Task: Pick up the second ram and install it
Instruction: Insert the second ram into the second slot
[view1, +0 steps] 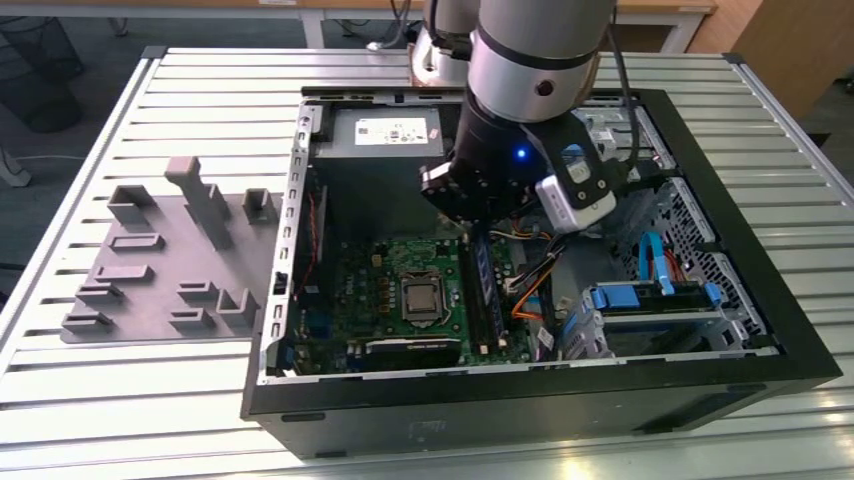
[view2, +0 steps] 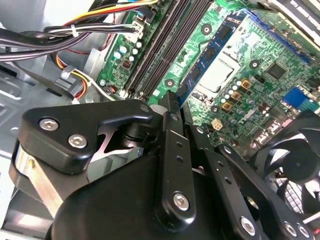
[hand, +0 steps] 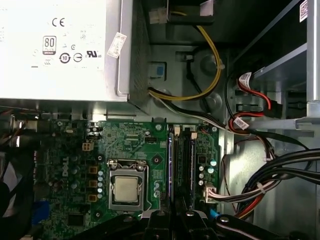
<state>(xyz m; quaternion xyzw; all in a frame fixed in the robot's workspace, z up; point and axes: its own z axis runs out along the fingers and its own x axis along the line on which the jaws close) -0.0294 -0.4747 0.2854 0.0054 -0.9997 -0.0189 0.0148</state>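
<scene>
Pinching the ram (view2: 202, 67) edge-on, the gripper (view2: 172, 107) holds it just above the motherboard (view2: 260, 85) slots.

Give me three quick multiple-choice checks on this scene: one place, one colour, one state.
1. The grey holder tray sits: A on the table, at the exterior view's left of the case; B inside the case; C on the floor.
2. The motherboard is: A red; B white; C green.
3. The ram stick is: A flat on the tray; B on edge along the slot strips; C outside the case.
A: the tray lies beside the case. C: the board is green. B: the stick stands beside the processor.
</scene>
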